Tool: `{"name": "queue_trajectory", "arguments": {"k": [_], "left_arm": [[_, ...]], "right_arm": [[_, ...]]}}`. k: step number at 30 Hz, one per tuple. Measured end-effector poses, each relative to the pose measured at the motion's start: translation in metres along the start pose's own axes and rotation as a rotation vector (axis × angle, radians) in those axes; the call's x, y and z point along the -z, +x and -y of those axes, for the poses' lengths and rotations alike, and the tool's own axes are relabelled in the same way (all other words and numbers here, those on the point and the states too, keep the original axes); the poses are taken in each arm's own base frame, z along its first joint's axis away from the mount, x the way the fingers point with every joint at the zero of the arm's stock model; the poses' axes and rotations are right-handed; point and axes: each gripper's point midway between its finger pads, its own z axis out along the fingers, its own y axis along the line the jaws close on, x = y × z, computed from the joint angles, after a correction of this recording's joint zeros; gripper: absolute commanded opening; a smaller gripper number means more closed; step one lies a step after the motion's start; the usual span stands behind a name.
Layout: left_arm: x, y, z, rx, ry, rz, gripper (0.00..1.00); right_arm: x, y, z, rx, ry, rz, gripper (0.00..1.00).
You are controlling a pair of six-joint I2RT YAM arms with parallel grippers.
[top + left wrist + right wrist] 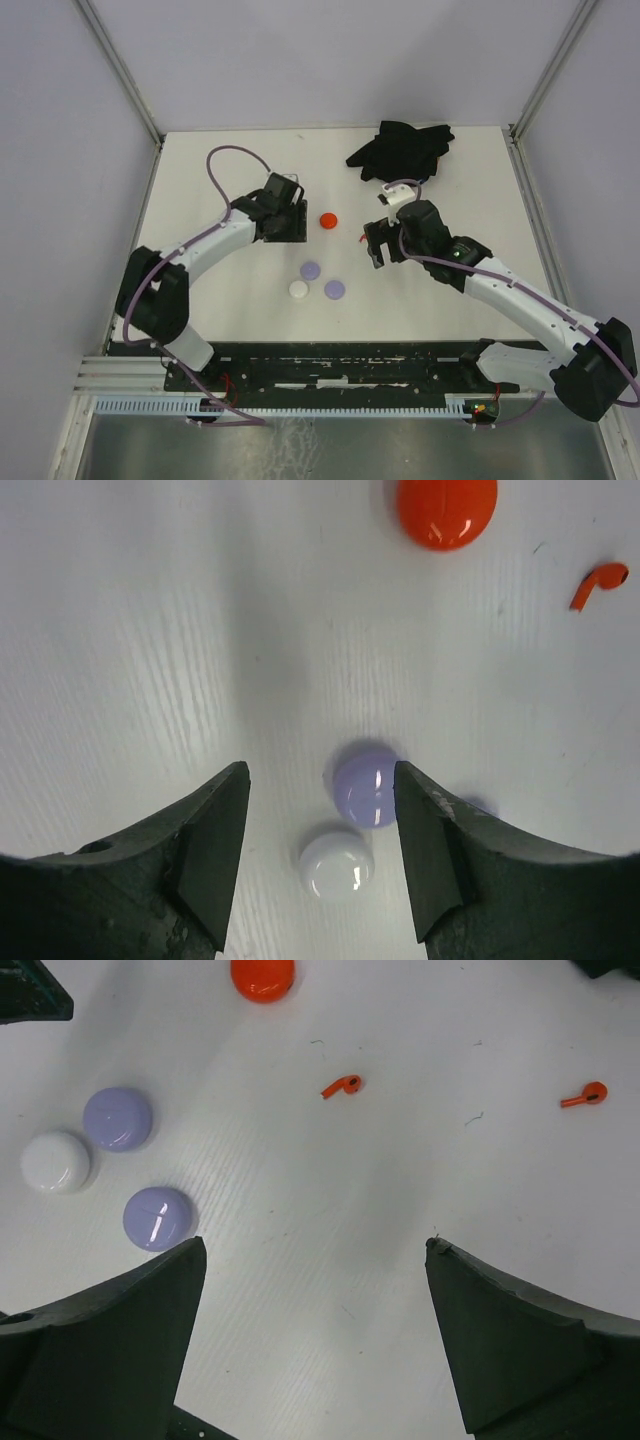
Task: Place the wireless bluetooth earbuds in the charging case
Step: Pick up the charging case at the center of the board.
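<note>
Two red earbuds (343,1086) (584,1095) lie loose on the white table; one also shows in the left wrist view (600,583). No lavender or white earbuds are in view. The round cases lie shut: a red one (328,219), two lavender ones (310,270) (334,289) and a white one (298,289). My left gripper (285,222) is open and empty above the table, left of the red case; the lavender case (368,788) and white case (335,865) show between its jaws. My right gripper (378,250) is open and empty, right of the cases.
A crumpled black cloth (400,148) lies at the back of the table, behind the right gripper. White walls enclose the table on three sides. A black rail (330,365) runs along the near edge by the arm bases.
</note>
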Motion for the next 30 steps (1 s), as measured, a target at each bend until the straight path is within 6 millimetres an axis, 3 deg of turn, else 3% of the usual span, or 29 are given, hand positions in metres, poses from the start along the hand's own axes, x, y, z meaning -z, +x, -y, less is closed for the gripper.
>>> {"name": "queue_trajectory", "arguments": {"k": [4, 12, 20, 30], "left_arm": [[-0.025, -0.027, 0.016, -0.035, 0.001, 0.014, 0.67], [-0.079, -0.055, 0.05, -0.062, 0.01, 0.013, 0.7], [-0.118, -0.061, 0.06, -0.079, -0.017, -0.001, 0.72], [-0.136, -0.059, 0.061, -0.104, -0.034, -0.01, 0.65]], "right_arm": [[-0.001, 0.001, 0.012, -0.016, 0.059, 0.0, 0.99], [-0.001, 0.001, 0.027, -0.046, 0.131, 0.003, 0.99], [-0.006, 0.006, 0.031, -0.06, 0.149, -0.018, 0.99], [-0.014, 0.013, 0.035, -0.067, 0.16, -0.05, 0.99]]}}
